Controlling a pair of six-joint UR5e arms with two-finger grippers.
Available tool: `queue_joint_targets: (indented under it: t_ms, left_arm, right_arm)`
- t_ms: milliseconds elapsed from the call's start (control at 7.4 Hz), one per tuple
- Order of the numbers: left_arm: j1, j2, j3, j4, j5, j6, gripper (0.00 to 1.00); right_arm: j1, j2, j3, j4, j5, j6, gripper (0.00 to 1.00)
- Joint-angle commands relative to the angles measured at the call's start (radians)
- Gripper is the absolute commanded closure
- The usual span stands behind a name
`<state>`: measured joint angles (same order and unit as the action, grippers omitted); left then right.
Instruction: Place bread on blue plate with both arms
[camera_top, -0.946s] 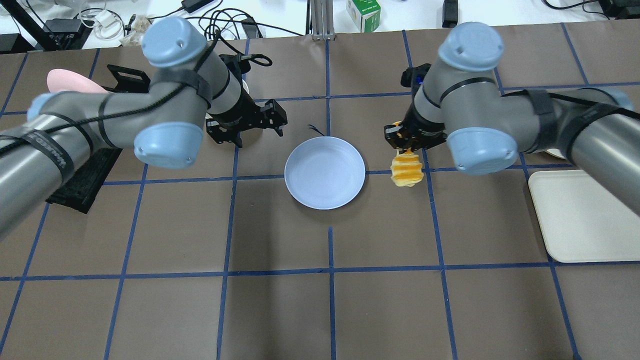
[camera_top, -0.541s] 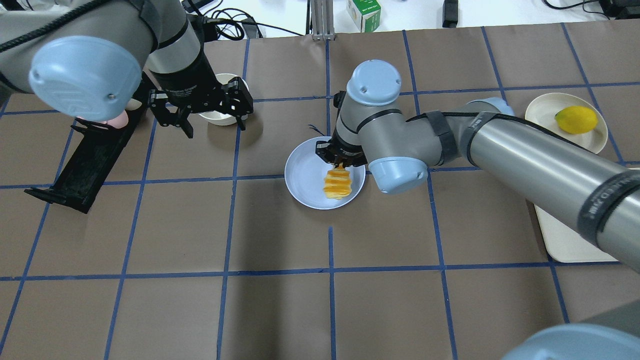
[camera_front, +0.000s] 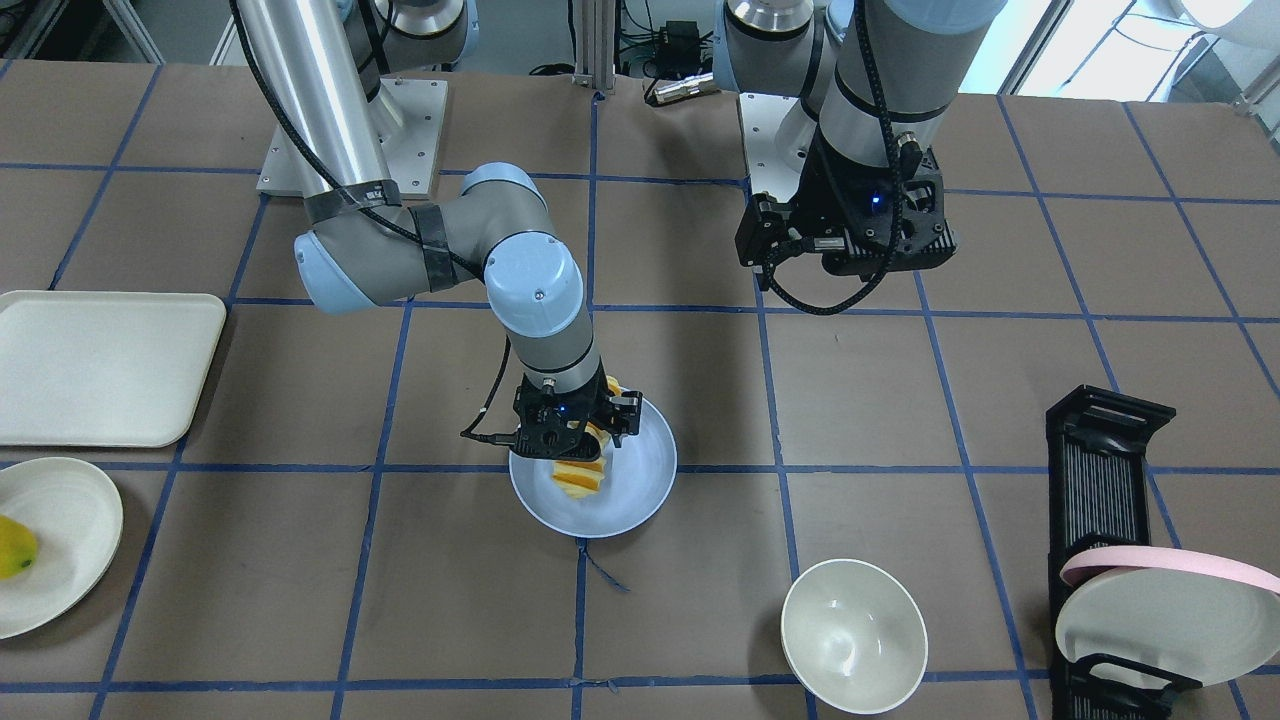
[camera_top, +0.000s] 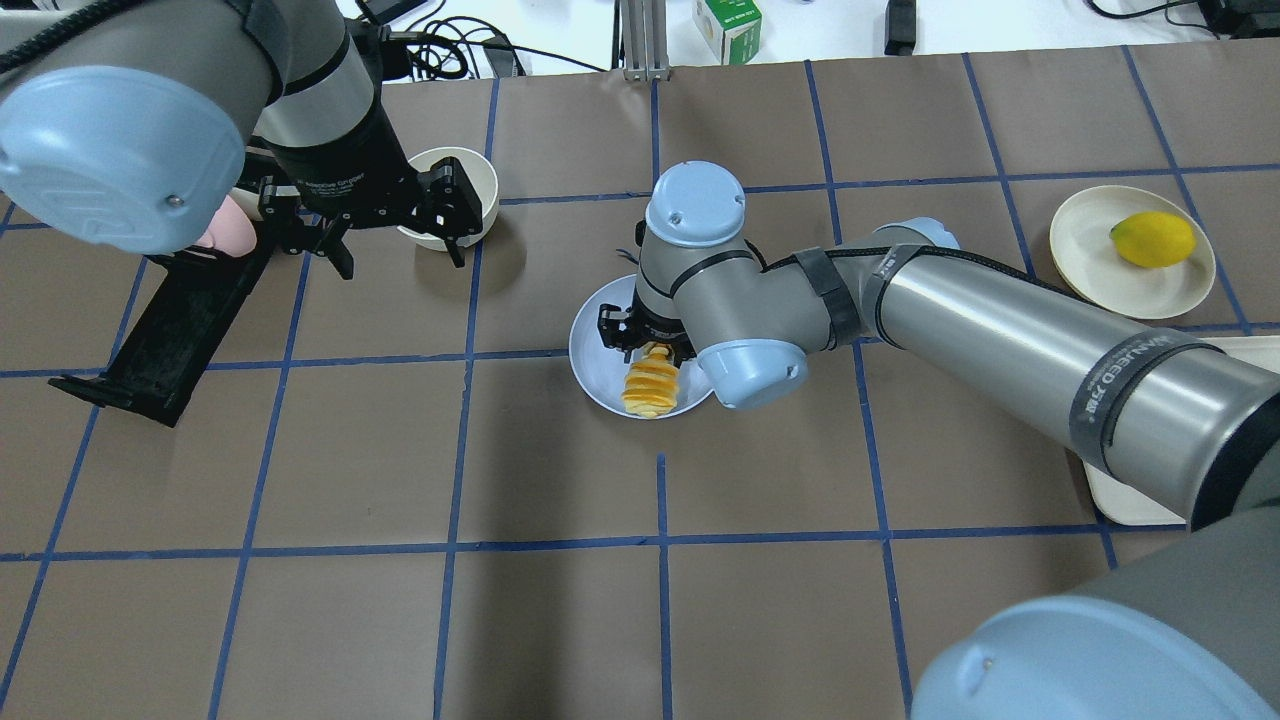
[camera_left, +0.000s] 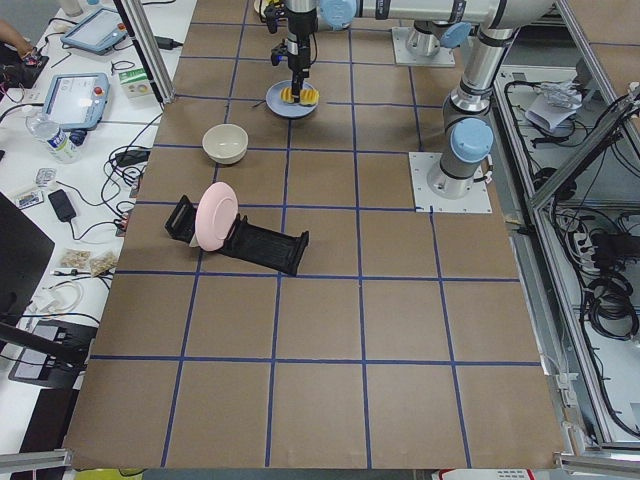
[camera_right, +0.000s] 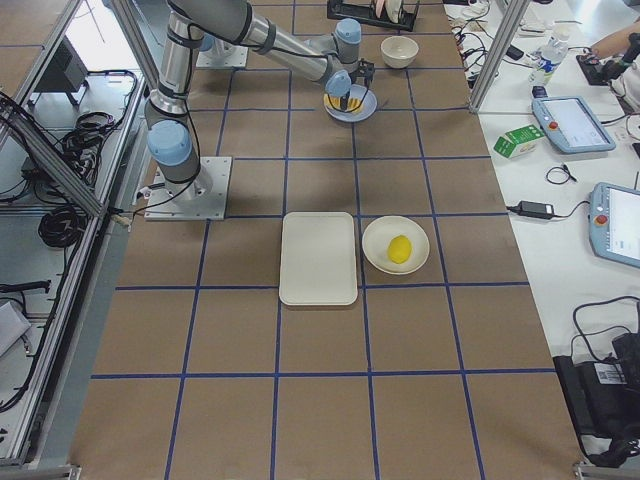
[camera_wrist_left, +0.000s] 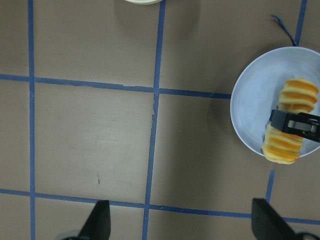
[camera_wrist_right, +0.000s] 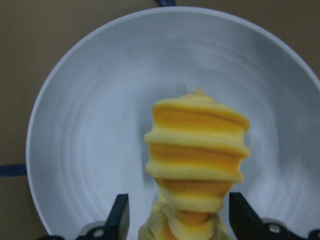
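The blue plate (camera_top: 590, 340) sits at the table's middle. It also shows in the front view (camera_front: 640, 490) and both wrist views (camera_wrist_left: 250, 100) (camera_wrist_right: 75, 125). The bread (camera_top: 650, 388), a ridged orange-yellow loaf, lies on the plate. My right gripper (camera_top: 645, 345) (camera_front: 578, 425) (camera_wrist_right: 182, 215) is opening around the bread. My left gripper (camera_top: 400, 262) (camera_front: 845, 250) is open and empty, high above the table, left of the plate.
A white bowl (camera_front: 853, 635) stands by the left gripper (camera_top: 470, 185). A black dish rack (camera_front: 1100, 470) holds a pink-rimmed plate (camera_front: 1160, 610). An off-white tray (camera_front: 100, 365) and a plate (camera_top: 1090, 260) with a yellow fruit (camera_top: 1152, 240) lie on my right.
My right gripper carried the bread from the plate's right side to over the plate, then a little further left and lower. My left arm drew back toward the white bowl.
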<state>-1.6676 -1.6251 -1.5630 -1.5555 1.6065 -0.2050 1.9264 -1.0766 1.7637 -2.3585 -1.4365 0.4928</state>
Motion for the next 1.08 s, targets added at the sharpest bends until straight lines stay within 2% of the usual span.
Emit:
queue_joint_targets:
  t_ms: [0,135,270,405,676,946]
  left_arm:
    - [0.005,-0.001,0.000,0.002,-0.002,0.006,0.00]
    - [0.008,-0.002,-0.003,0.002,-0.002,0.007,0.00]
    - [0.008,-0.002,0.015,0.005,-0.002,0.007,0.00]
    - [0.006,-0.001,0.000,0.017,-0.003,0.007,0.00]
    - [0.006,-0.012,0.001,0.101,-0.020,0.003,0.00]
    - [0.000,-0.009,0.012,0.106,-0.028,0.003,0.00]
  right_arm:
    - [-0.010,-0.003,-0.105,0.042,-0.002,-0.035,0.00]
    - [-0.030,-0.011,-0.171,0.182,-0.016,-0.051,0.00]
    - [-0.088,-0.050,-0.211,0.294,-0.109,-0.135,0.00]
    - [-0.162,-0.116,-0.214,0.382,-0.110,-0.251,0.00]
    - [-0.300,-0.221,-0.217,0.493,-0.110,-0.403,0.00]
    - [-0.316,-0.299,-0.219,0.527,-0.113,-0.419,0.00]
